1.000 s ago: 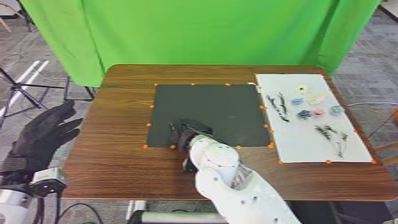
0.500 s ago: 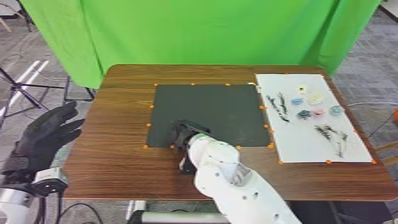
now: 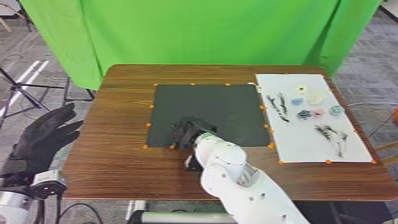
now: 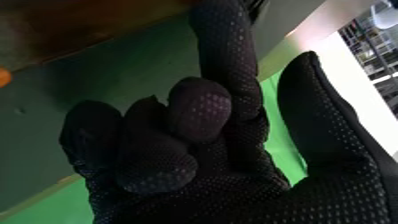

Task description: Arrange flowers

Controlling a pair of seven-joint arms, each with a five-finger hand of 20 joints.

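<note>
Green curtain [image 3: 204, 37] behind a brown wooden desk [image 3: 115, 172], and the dark rectangular mat [image 3: 209, 105] on it looks like the spot for the finished arrangement. Right of the mat there's a white rectangular sheet [image 3: 303, 149] with the supplies spread out, probably so each piece can be picked up without snagging another: small cream, blue, teal and pink flower heads [image 3: 318, 113], thin dark stems [image 3: 283, 107], plus wispy green sprigs with pale tips [image 3: 334, 137]. The black-gloved right robot hand [image 3: 188, 131] is over the mat's near left part, thumb apart from the fingers, nothing clearly gripped. It'd have to swing right for a first piece, I reckon. The black-gloved left robot hand [image 3: 43, 135] is well left of the mat, fingers straight, likely parked there to leave room.
</note>
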